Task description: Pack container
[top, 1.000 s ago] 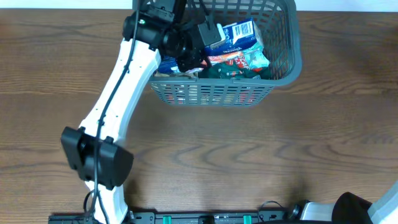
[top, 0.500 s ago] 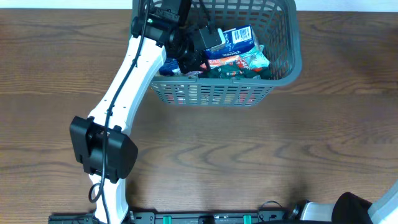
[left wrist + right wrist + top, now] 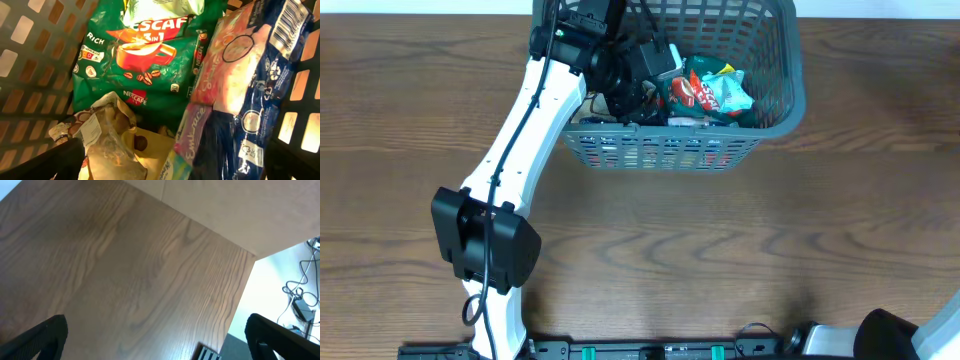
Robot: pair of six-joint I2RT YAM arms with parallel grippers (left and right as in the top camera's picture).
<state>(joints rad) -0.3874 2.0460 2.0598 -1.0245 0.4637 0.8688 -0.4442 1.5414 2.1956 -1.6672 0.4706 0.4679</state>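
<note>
Container (image 3: 660, 150) directly below left hand (image 3: 177, 162), jaws wide

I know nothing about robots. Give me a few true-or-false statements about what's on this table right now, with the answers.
1. The grey basket is empty. False: it holds several packets, among them a green Nescafe packet.
2. The left gripper is inside the basket, above the packets. True.
3. The right gripper is clamped on a packet. False: it is open with nothing between its fingers, over the wooden table.
4. The basket's side walls are slotted, not solid. True.
</note>
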